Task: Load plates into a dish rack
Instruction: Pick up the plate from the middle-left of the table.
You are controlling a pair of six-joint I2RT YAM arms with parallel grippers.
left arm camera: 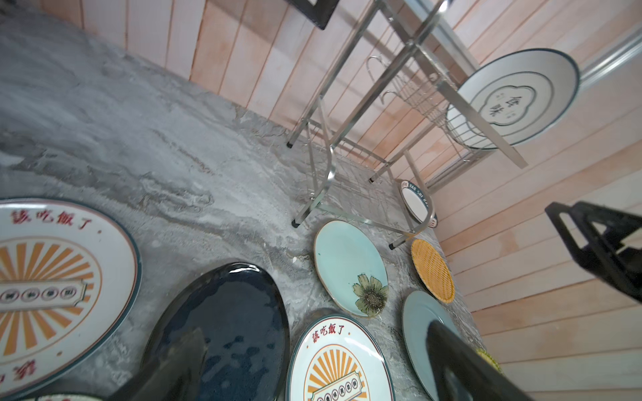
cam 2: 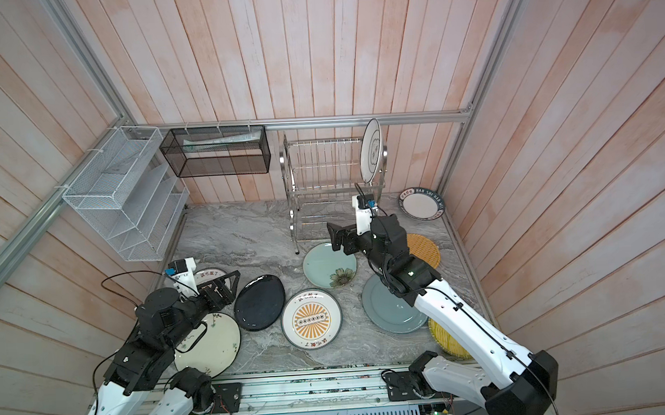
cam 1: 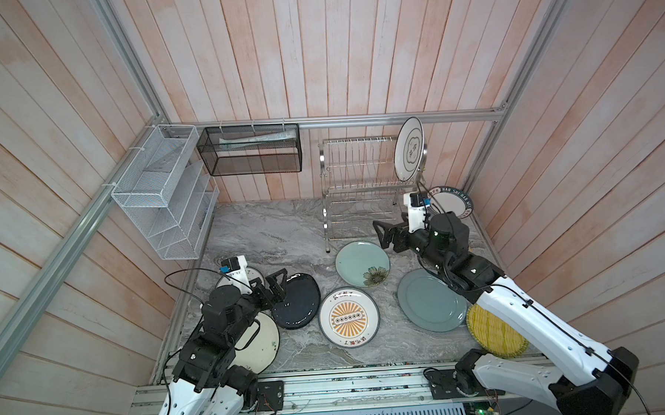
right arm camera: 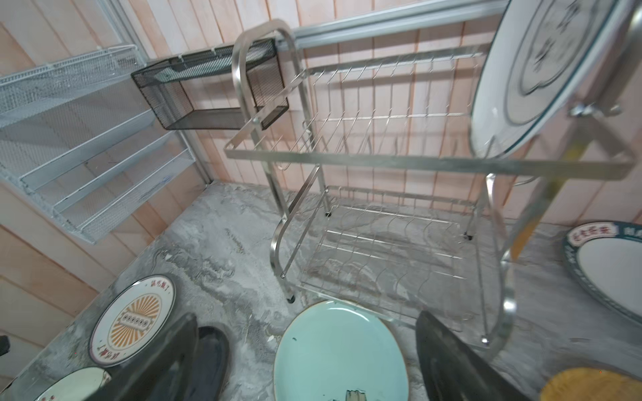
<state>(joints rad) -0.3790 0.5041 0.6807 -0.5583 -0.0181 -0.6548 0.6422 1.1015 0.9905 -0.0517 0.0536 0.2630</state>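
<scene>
**Ten plates, one racked**

On the table you see one dish rack, far and right of centre. Its upper tier holds one blue-rimmed plate upright at the right end. One black mesh basket holds a pale packet.

Nine plates lie flat:
- two sunburst plates
- one green plate
- one grey-blue plate
- one black plate
- one cream plate
- one yellow woven plate
- one letter-rimmed plate
- one orange woven plate, seen in a top view; in the other the right arm covers it

The left gripper, by the black plate, and the right gripper, by the green plate, gape wide and hold nothing.

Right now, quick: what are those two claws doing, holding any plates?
Left gripper: open, empty, over the black plate.
Right gripper: open, empty, by the pale green plate.
</scene>
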